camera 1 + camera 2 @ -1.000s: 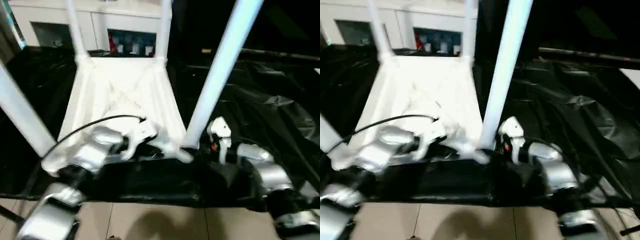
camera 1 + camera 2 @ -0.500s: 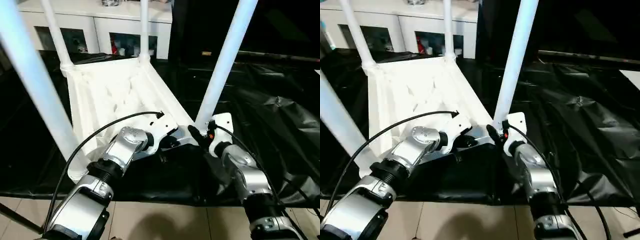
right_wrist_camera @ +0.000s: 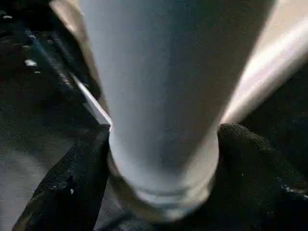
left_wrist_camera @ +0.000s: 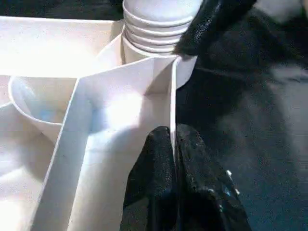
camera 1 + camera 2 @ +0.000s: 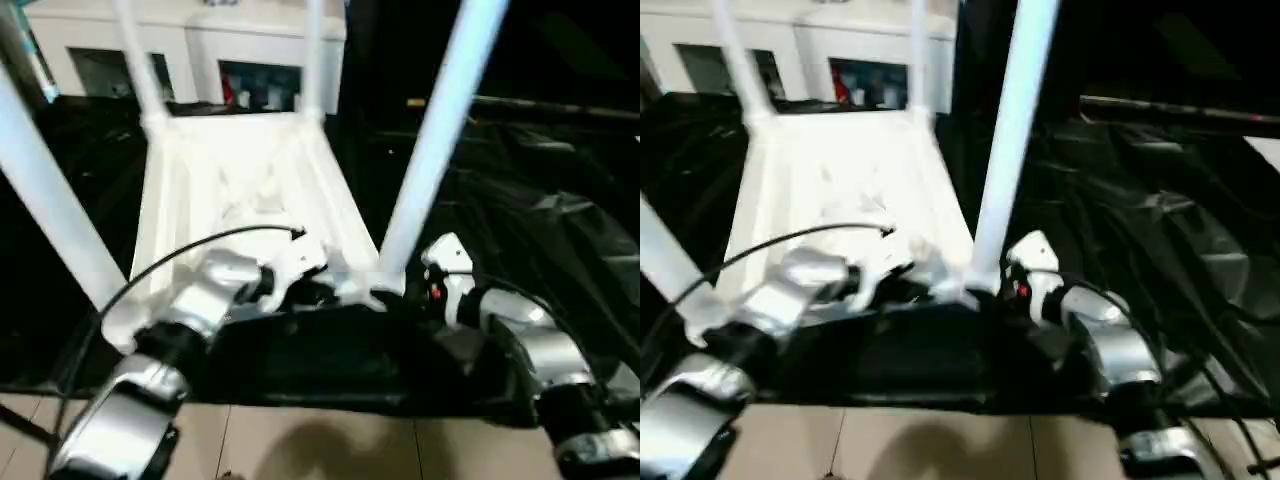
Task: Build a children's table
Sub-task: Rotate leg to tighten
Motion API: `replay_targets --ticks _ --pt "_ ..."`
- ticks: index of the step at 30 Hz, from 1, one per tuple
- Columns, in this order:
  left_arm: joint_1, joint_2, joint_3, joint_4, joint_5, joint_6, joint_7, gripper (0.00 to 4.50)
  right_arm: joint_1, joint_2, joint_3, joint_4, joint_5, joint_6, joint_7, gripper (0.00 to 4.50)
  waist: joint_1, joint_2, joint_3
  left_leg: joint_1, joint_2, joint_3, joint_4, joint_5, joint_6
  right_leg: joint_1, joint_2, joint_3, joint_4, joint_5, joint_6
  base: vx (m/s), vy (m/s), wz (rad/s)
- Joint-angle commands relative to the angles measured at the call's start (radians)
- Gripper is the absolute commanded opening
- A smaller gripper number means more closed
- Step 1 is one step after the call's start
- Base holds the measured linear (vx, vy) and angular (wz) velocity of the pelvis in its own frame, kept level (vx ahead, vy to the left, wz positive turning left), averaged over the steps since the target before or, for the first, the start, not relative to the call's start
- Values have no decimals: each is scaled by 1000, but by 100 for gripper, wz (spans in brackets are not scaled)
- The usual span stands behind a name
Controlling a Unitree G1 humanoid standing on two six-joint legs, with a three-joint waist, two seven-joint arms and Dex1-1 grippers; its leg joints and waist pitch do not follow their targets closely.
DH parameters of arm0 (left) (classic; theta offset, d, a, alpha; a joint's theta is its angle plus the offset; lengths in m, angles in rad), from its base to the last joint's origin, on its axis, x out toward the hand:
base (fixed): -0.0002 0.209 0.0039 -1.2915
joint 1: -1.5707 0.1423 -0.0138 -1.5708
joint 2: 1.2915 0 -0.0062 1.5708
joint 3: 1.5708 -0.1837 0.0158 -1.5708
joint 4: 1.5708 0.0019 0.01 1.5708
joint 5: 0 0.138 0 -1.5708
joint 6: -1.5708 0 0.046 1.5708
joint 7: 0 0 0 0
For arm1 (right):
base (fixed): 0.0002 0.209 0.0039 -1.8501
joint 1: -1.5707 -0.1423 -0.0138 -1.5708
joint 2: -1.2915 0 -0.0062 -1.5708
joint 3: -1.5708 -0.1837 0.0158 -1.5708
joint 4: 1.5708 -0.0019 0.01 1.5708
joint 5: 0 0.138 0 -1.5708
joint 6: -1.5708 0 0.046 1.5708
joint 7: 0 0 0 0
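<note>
Near-left leg [image 5: 45, 200]: you see this white tube at the far left of the head view. It rises from the near-left corner of the upturned table and leans toward you.
Children's table [image 5: 235, 190]: it lies upside down on the black cloth [image 5: 540, 230] of the work table. The ribbed underside faces up, and all four legs stand in their corner sockets.
Far legs: the far-left leg [image 5: 138, 70] and the far-right leg [image 5: 312, 60] stand upright at the two back corners. Behind them is a white cabinet [image 5: 190, 45].
Left arm: your silver forearm [image 5: 205, 295] reaches over the near edge of the table, and a black cable [image 5: 180, 255] arcs above it.
Left gripper [image 4: 174, 144]: it is clenched on the thin near rim [image 4: 172, 101] of the tabletop. The two black fingers [image 4: 156, 163] press this white wall from both sides, close to the near-right corner socket [image 4: 154, 43].
Near-right leg [image 5: 430, 150]: it stands in that socket, between your two grippers, and it tilts a little to the right as it goes up.
Right gripper [image 3: 161, 163]: its black fingers [image 3: 72, 183] stand one on each side of the base of the near-right leg. They lie close along the tube, but you cannot tell if they squeeze it or are only placed around it.
Right arm: the silver forearm [image 5: 530, 340] lies over the black cloth, and a small red mark [image 5: 434, 293] shows on the white wrist housing.
Floor [image 5: 320, 450]: beige tiles show below the table edge.
</note>
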Motion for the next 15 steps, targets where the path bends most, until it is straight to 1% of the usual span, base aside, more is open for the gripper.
replay_targets --ticks 1,2,3,4,5,7,8,9,10,11,12,13,14,15 --pt "30 -22 -26 -14 -61 -2 -74 0 -14 -19 -2 -12 5 5 12 360 -3 -13 -45 12 24 -6 -56 -189 71 37 -33 20 -64 -77 -232 0 0 0" --pt "34 -17 -27 -21 -64 -1 -88 0 -15 -20 0 -11 6 5 19 360 -3 -13 -47 12 24 -5 -55 -173 77 39 -33 20 -61 -50 -239 0 0 0" --pt "39 -13 -26 -30 -68 6 -96 0 -15 -16 3 -9 9 7 28 360 -4 -13 -46 9 23 -5 -55 -168 78 40 -33 20 -60 -45 -240 0 0 0" --pt "42 -11 -25 -35 -71 8 -101 0 -15 -12 4 -7 11 10 33 360 -4 -16 -45 10 23 -5 -55 -171 80 40 -35 19 -61 -51 -242 0 0 0" --pt "44 -9 -23 -37 -70 7 -104 0 -14 -6 7 -3 8 8 35 335 -4 -17 -44 10 23 -4 -55 -179 80 40 -35 20 -64 -71 -238 0 0 0" --pt "46 -7 -20 -44 -68 11 -111 0 -13 -1 13 4 5 6 42 326 -4 -17 -43 10 23 -5 -56 -193 72 40 -37 21 -67 -109 -228 0 0 0" --pt "47 -5 -18 -47 -67 15 -114 0 -14 0 13 6 7 7 46 316 -4 -17 -42 10 24 -5 -58 -199 68 40 -38 20 -68 -123 -225 0 0 0" --pt "49 -3 -17 -52 -67 18 -117 0 -16 -1 14 8 10 7 50 316 -4 -15 -42 11 25 -6 -59 -207 61 39 -38 21 -69 -137 -221 0 0 0" --pt "49 -3 -17 -52 -67 18 -117 0 -16 -1 14 8 10 7 50 304 -5 -15 -42 11 25 -6 -59 -210 58 39 -38 21 -69 -140 -219 0 0 0" --pt "51 0 -17 -57 -68 21 -121 0 -16 -2 14 11 13 6 54 293 -5 -14 -42 12 25 -7 -60 -211 52 39 -37 21 -69 -138 -218 0 0 0" --pt "52 1 -18 -59 -68 23 -122 0 -16 -1 13 12 14 6 54 293 -5 -15 -43 12 24 -7 -59 -208 52 39 -37 21 -68 -132 -218 0 0 0" --pt "54 3 -19 -65 -67 30 -126 0 -15 1 7 15 20 7 52 281 -5 -12 -44 12 24 -7 -58 -200 52 39 -36 21 -66 -115 -222 0 0 0" --pt "55 3 -20 -66 -66 32 -127 0 -15 2 4 15 21 7 49 279 -6 -11 -44 13 24 -6 -58 -196 53 39 -35 21 -65 -103 -225 0 0 0" --pt "55 1 -20 -65 -63 33 -119 0 -13 6 -1 17 22 4 39 278 -7 -13 -44 12 23 -6 -57 -190 56 40 -34 21 -64 -87 -229 0 0 0"
